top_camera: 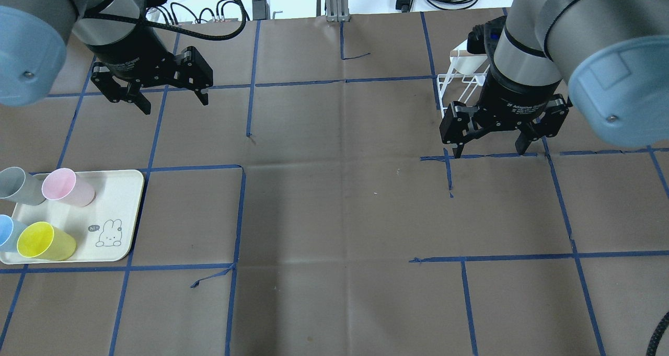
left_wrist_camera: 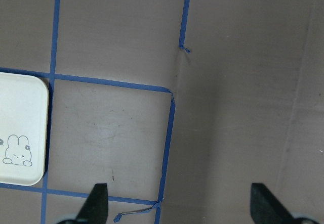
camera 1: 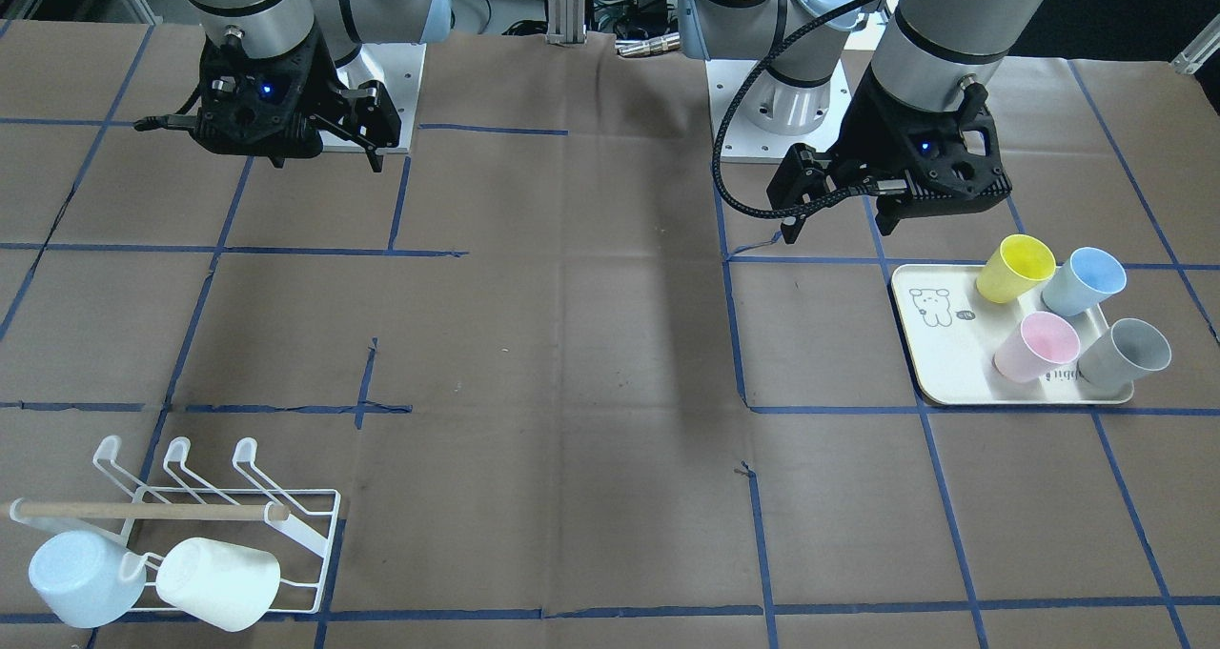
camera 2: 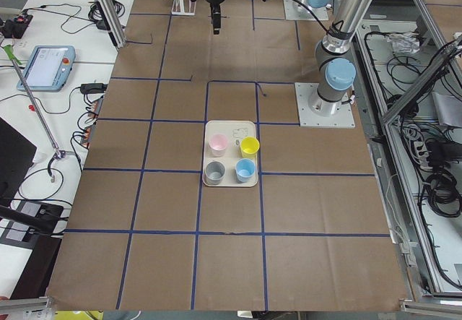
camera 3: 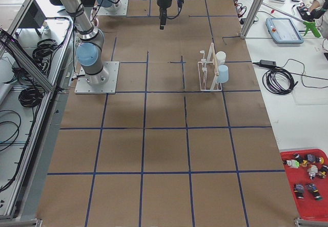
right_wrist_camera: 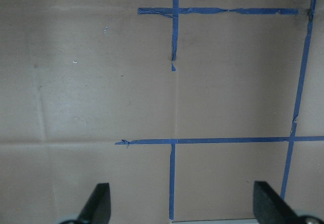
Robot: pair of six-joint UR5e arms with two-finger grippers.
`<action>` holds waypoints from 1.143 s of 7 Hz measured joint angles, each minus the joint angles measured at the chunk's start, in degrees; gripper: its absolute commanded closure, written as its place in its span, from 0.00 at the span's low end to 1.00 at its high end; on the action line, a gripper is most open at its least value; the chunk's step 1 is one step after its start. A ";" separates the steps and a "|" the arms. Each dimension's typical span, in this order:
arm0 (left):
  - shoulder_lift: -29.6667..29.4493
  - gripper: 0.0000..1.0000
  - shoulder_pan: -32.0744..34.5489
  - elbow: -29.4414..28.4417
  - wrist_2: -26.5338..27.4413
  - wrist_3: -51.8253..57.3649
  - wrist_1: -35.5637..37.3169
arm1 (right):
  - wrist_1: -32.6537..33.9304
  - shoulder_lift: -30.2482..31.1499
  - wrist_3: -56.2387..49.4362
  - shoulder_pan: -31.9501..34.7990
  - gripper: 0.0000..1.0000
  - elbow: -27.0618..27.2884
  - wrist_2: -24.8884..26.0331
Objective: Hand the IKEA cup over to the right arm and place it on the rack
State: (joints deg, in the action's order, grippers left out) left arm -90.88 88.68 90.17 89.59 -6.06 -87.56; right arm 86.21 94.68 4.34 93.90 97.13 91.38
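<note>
Several cups lie on a cream tray (camera 1: 939,344): yellow (camera 1: 1015,268), blue (camera 1: 1082,282), pink (camera 1: 1037,346) and grey (camera 1: 1125,354). In the overhead view the tray (top_camera: 112,209) is at the left edge. My left gripper (top_camera: 175,104) hangs open and empty above the table, behind the tray and apart from the cups. My right gripper (top_camera: 490,149) hangs open and empty on the other side, well away from the white wire rack (top_camera: 449,81). The rack (camera 1: 305,535) holds a light blue cup (camera 1: 86,578) and a white cup (camera 1: 219,582).
Brown paper with a blue tape grid covers the table. The left wrist view shows the tray's corner (left_wrist_camera: 23,133) and bare paper between the fingers. The right wrist view shows only paper and tape. The arm bases stand at the robot's edge.
</note>
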 measured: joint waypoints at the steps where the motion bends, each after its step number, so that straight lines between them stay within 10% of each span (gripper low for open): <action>1: 0.00 0.00 0.00 0.00 -0.02 0.00 -0.02 | 0.24 -0.15 0.34 0.16 0.00 -0.06 -0.35; 8: 0.00 0.00 0.07 0.00 0.00 0.00 0.00 | 3.44 -0.42 0.55 0.23 0.00 0.43 -0.68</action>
State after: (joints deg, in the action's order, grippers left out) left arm -90.88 88.75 90.18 89.58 -6.07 -87.56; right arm 89.65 94.26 4.89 94.13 97.55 90.70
